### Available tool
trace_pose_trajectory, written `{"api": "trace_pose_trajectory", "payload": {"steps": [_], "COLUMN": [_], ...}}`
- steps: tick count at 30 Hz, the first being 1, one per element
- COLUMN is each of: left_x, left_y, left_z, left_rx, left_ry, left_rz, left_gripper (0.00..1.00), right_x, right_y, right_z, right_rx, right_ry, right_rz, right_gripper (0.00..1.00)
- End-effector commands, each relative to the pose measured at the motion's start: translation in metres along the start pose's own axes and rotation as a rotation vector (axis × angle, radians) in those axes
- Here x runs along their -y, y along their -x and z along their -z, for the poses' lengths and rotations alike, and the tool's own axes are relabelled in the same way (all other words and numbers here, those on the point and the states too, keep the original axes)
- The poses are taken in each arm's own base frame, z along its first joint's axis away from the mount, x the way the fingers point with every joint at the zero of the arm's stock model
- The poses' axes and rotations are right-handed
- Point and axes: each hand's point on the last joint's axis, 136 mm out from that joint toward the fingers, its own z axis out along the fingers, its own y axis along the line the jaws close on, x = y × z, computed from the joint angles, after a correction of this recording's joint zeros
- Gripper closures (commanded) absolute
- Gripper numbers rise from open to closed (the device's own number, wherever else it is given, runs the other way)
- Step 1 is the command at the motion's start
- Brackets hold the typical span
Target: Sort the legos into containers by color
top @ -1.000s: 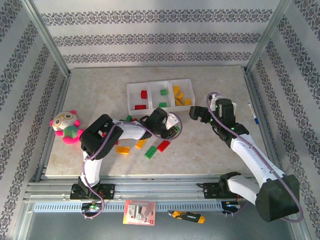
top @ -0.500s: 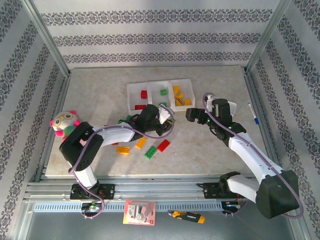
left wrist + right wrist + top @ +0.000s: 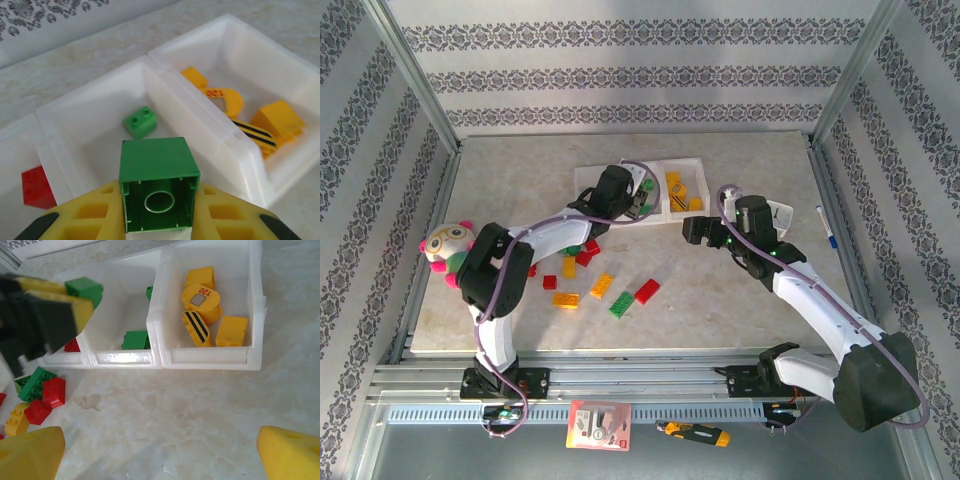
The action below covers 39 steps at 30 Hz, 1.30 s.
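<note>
Over middle bin (image 3: 86, 134) | left gripper (image 3: 159, 202) newly arrived, jaws clamping green brick (image 3: 157, 164) | right gripper (image 3: 160, 452) jaws apart

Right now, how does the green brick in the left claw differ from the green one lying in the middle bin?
The held green brick is clamped in the left claw, over the middle bin. The loose green brick lies free on that bin's floor. The held green brick shows its hollow underside to the wrist camera, while the loose green brick sits studs up. Both are green.
</note>
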Motion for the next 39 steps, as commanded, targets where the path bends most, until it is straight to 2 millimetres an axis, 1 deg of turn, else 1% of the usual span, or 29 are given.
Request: {"api": "trace_pose_trajectory", "payload": {"steps": [1, 4, 6, 7, 10, 11, 14, 17, 19, 21, 24, 29, 32, 35, 39], "left_x": [-0.019, -0.019, -0.018, -0.016, -0.011, -0.009, -0.004, -0.004, -0.009, -0.018, -0.034, -0.058, -0.070, -0.086, -0.108], "left_y": [-0.018, -0.017, -0.014, -0.011, 0.000, 0.003, 0.011, 0.013, 0.012, 0.006, -0.014, -0.065, -0.091, -0.115, -0.149], "left_z": [-0.016, -0.025, -0.026, -0.025, -0.018, -0.014, -0.001, 0.018, 0.032, 0.048, 0.075, 0.123, 0.148, 0.169, 0.188], "left_rx": [-0.104, -0.119, -0.110, -0.102, -0.070, -0.058, -0.019, -0.018, -0.020, -0.031, -0.084, -0.205, -0.254, -0.332, -0.462], "left_ry": [0.110, 0.110, 0.094, 0.086, 0.050, 0.039, -0.002, -0.012, 0.007, 0.048, 0.128, 0.255, 0.303, 0.328, 0.339], "left_rz": [-0.024, -0.025, -0.019, -0.017, -0.002, 0.004, 0.012, 0.009, 0.020, 0.043, 0.091, 0.155, 0.157, 0.180, 0.234], "left_gripper": [0.82, 0.81, 0.76, 0.69, 0.36, 0.29, 0.12, 0.04, 0.00, 0.01, 0.01, 0.01, 0.01, 0.01, 0.00], "right_x": [-0.006, -0.007, -0.007, -0.006, -0.010, -0.013, -0.021, -0.030, -0.039, -0.045, -0.055, -0.083, -0.104, -0.124, -0.155], "right_y": [0.009, 0.008, 0.006, 0.004, 0.000, -0.003, -0.015, -0.027, -0.034, -0.040, -0.048, -0.053, -0.057, -0.061, -0.062], "right_z": [0.003, 0.006, 0.008, 0.008, 0.011, 0.011, 0.006, 0.000, -0.004, -0.010, -0.018, -0.025, -0.028, -0.032, -0.035], "right_rx": [0.032, 0.034, 0.036, 0.036, 0.027, 0.012, -0.054, -0.109, -0.146, -0.177, -0.211, -0.228, -0.237, -0.262, -0.273], "right_ry": [-0.001, -0.002, -0.003, -0.007, 0.021, 0.039, 0.090, 0.131, 0.157, 0.168, 0.181, 0.250, 0.320, 0.383, 0.465], "right_rz": [0.020, 0.035, 0.048, 0.051, 0.074, 0.087, 0.112, 0.161, 0.201, 0.246, 0.302, 0.425, 0.467, 0.494, 0.532], "right_gripper": [0.02, 0.02, 0.02, 0.02, 0.02, 0.02, 0.02, 0.02, 0.02, 0.02, 0.02, 0.02, 0.02, 0.02, 0.02]}}
